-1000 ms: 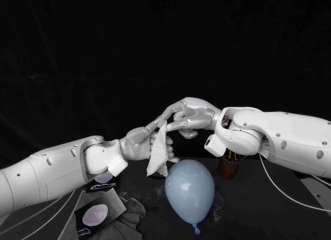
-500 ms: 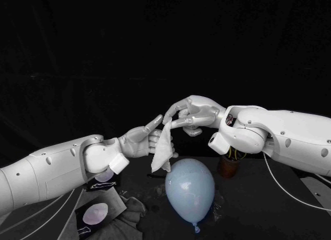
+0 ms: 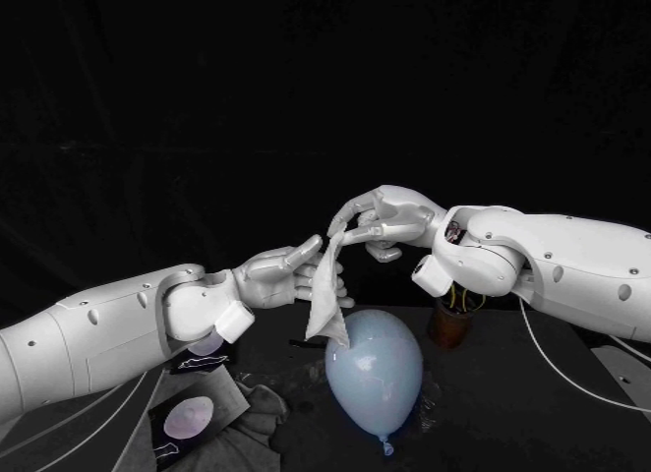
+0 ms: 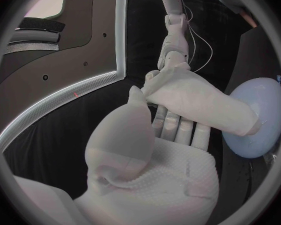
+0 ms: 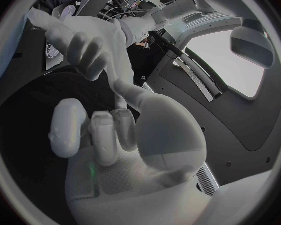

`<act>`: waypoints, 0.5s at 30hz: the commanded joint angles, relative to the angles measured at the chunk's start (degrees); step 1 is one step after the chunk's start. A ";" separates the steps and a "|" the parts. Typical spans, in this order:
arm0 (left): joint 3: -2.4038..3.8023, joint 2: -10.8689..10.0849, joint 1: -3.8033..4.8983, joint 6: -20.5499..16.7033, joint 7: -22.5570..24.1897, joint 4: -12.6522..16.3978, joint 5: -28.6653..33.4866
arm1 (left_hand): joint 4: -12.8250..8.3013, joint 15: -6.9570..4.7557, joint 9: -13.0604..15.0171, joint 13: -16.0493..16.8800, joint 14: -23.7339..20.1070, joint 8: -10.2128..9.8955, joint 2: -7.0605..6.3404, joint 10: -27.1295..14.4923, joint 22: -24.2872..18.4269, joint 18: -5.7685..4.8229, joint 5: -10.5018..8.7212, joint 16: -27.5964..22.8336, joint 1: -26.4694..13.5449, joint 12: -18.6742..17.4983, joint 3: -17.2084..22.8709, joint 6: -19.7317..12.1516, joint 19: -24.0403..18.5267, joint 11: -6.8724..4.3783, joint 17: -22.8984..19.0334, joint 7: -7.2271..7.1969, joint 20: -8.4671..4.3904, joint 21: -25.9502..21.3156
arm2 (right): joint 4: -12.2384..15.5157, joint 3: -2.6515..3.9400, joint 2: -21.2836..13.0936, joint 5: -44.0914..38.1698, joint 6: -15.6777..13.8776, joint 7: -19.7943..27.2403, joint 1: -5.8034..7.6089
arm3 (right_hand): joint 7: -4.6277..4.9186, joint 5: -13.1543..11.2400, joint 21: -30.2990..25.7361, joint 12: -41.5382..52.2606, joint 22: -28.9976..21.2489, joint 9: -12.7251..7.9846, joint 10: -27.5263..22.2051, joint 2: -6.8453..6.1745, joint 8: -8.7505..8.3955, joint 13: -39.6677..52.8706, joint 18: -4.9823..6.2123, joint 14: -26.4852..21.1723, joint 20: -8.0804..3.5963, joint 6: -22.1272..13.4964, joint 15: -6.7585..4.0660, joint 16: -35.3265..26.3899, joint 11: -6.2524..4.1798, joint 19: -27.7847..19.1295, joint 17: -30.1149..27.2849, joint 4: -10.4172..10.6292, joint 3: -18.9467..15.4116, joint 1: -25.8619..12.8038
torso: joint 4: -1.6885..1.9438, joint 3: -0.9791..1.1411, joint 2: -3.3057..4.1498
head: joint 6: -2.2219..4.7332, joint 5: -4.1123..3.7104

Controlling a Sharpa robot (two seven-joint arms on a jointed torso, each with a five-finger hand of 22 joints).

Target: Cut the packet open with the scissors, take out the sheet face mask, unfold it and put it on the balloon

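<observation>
Step in hand: unfolding. The mask (image 3: 325,300) is out of the packet (image 3: 187,420) (which lies on the table (image 3: 524,413) by the left arm). It hangs as a narrow folded strip between the two hands, above the balloon (image 3: 371,369), and its lower end looks to be touching the balloon's top. The right hand (image 3: 379,218) pinches the strip's top corner between thumb and a finger, with the other fingers loosely curled. The left hand (image 3: 286,278) is partly open: the strip drapes across its fingers with the thumb raised clear of the edge, so I read no pinch there yet. To do it well, use the right pinch as the anchor. The left should catch one layer only at the fold and draw it sideways, away from the right, not down. A wet sheet likely clings to itself, so peel slowly; a jerk could tear it or slip it out of the pinch. Lift the hanging end off the balloon until the sheet is open, since the balloon probably rolls at a nudge.
</observation>
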 commanded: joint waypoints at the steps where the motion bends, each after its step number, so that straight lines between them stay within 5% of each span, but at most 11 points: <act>1: 0.06 -0.09 0.05 1.36 2.41 0.36 -1.05 | -0.62 0.02 0.16 0.43 -0.66 -0.38 -1.15 -0.50 0.10 -0.11 0.05 0.88 3.01 0.67 -0.80 -0.56 0.16 -0.01 0.54 -0.04 -0.04 -0.36 | -0.48 -0.03 -0.04 1.18 0.25 -0.05 -0.15 | 0.32 0.17 -0.29 -0.28 10.32 0.08 1.26 -0.03 0.17 9.82 0.17 6.30 -0.08 0.03 0.05 0.20 0.06 -0.36 15.05 0.19 -0.36 -0.14 | -0.01 -0.04 0.02 | -0.21 0.09; 8: 0.07 -0.16 0.05 -0.42 3.77 0.71 -2.56 | -3.38 -0.51 0.46 2.66 -1.15 -0.47 -0.90 -1.03 0.37 0.75 0.11 4.47 12.45 4.10 -1.53 -1.49 1.92 -0.58 2.53 -0.59 -0.12 0.37 | -0.97 -0.22 -0.15 1.91 1.22 -0.37 -0.51 | 0.34 0.17 -0.97 -0.77 10.12 0.13 0.82 -0.10 0.23 9.41 0.31 6.30 -0.06 -0.14 0.07 0.20 0.09 -0.76 15.05 0.27 -0.57 -0.11 | 0.00 -0.01 -0.02 | -0.43 0.12; 11: 0.07 -0.19 0.04 -1.49 4.26 0.74 -2.87 | -4.12 -0.85 0.65 5.10 -2.47 -0.10 2.45 -3.23 0.39 1.33 0.12 7.65 18.37 7.49 -2.06 -0.84 2.97 -0.96 4.27 -0.99 -0.08 0.75 | -0.92 -0.27 -0.28 2.54 1.46 -0.29 -0.71 | 0.35 0.17 -1.76 -1.26 9.90 0.21 0.37 -0.08 0.37 9.02 0.47 6.30 -0.02 -0.33 0.12 0.20 0.12 -1.24 15.05 0.39 -0.80 -0.02 | -0.03 0.01 -0.05 | -0.52 0.16; 15: 0.07 -0.27 0.04 -2.58 4.60 0.64 -3.04 | -4.90 -1.01 0.64 6.00 -2.95 0.03 4.69 -4.00 0.41 1.52 0.13 8.71 21.52 8.82 -1.33 -0.33 3.38 -1.27 4.78 -1.27 -0.09 0.91 | -0.78 -0.30 -0.57 3.46 1.40 -0.05 -0.90 | 0.37 0.17 -2.97 -2.31 9.55 0.36 -0.56 -0.09 0.61 8.18 0.71 6.30 0.04 -0.63 0.16 0.20 0.15 -1.98 15.05 0.53 -1.16 0.19 | -0.03 0.01 -0.03 | -0.56 0.18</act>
